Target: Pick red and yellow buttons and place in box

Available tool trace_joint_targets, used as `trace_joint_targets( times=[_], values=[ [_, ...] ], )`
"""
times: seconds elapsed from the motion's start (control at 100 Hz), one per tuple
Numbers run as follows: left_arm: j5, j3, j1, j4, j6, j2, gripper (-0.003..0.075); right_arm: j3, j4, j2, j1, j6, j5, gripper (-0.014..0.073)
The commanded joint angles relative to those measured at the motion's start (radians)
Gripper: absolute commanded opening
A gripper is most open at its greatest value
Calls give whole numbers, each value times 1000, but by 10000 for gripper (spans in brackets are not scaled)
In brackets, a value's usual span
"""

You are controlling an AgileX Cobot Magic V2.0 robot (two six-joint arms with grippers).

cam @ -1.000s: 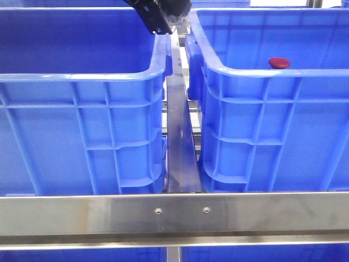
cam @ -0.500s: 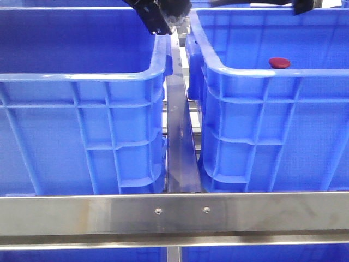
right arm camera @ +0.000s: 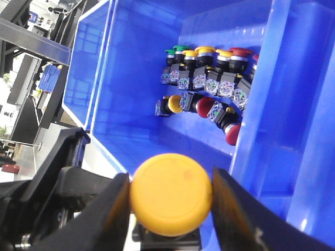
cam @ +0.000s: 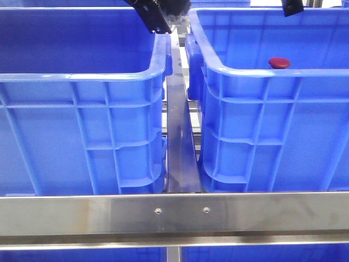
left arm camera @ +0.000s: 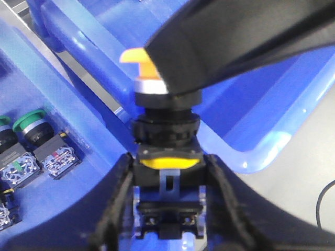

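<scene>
A yellow button (left arm camera: 166,157) sits pinched tight in the left gripper (cam: 159,16), high between the two blue crates, stem pointing down. The right gripper (right arm camera: 170,209) squeezes another yellow button (right arm camera: 171,194) above the right box (cam: 256,73), which lies below it.

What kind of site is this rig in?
Likely an industrial parts-sorting or kitting station: two blue ribbed crates sit on a steel-rail frame, and one crate holds rows of push-button switches with contact blocks. Each claw grips a yellow button.
</scene>
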Motion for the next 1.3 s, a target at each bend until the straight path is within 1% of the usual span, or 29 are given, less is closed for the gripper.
trace_joint_targets(
  times=[0.0,0.07,0.1,0.11,0.12,0.14,0.17,0.19,0.22,0.31,0.43,0.57,0.62,0.72,0.81,0.88,1.05,1.29],
  values=[
    [-58,-32,-8,-7,0,-32,193,-35,67,-32,1,-1,24,202],
    [-54,-32,-8,-7,5,-32,353,-35,67,-32,0,-1,21,202],
    [-54,-32,-8,-7,8,-32,456,-35,67,-32,-2,-1,16,202],
    [-54,-32,-8,-7,8,-32,477,-35,67,-32,-2,-1,14,202],
    [-54,-32,-8,-7,10,-32,518,-35,67,-32,-2,-1,12,202],
    [-54,-32,-8,-7,10,-32,557,-35,67,-32,-4,-2,6,202],
    [-52,-32,-8,-7,10,-32,643,-35,67,-32,-7,-5,2,202],
    [-52,-32,-8,-7,10,-32,685,-37,65,-32,-12,-7,0,202],
    [-44,-32,-8,-7,10,-32,722,-41,65,-32,-21,-13,-1,202],
    [-39,-32,-8,-5,10,-32,673,-68,59,-32,-70,-35,7,202],
    [-39,-32,-8,-3,10,-32,619,-117,56,-32,-165,-115,7,202],
    [-38,-32,-8,-3,10,-32,616,-133,49,-32,-276,-264,-28,202],
    [-36,-32,-8,-1,10,-32,616,-133,30,-32,-307,-315,-47,202],
    [-32,-32,-8,17,10,-32,616,-133,-24,-32,-351,-377,-96,202],
    [-27,-32,-8,29,10,-32,616,-133,-72,-32,-364,-422,-180,202],
    [-27,-32,-8,32,10,-32,616,-133,-106,-30,-364,-441,-279,202],
    [-27,-32,-8,32,10,-32,616,-133,-123,0,-364,-477,-495,202],
    [-27,-32,-8,32,10,-32,616,-133,-123,109,-364,-494,-666,202]
  ],
)
